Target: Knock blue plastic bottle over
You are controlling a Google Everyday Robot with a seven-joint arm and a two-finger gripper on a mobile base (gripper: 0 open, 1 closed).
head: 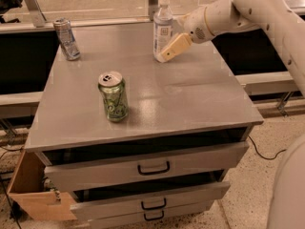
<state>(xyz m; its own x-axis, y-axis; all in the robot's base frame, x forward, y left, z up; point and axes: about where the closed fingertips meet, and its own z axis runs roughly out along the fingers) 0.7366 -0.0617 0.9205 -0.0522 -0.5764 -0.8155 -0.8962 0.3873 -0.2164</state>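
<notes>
The blue plastic bottle (162,27) stands upright at the back middle of the grey cabinet top (190,94). It is clear and pale bluish, with a white cap and a white-and-blue label. My gripper (167,54) reaches in from the upper right on a white arm. Its tan fingers (174,46) point down-left and their tips touch or nearly touch the lower right side of the bottle.
A green soda can (113,96) stands front left on the top. A silver-blue slim can (66,38) leans at the back left corner. Below are grey drawers (152,168), slightly open. A cardboard box (33,194) sits on the floor at the left.
</notes>
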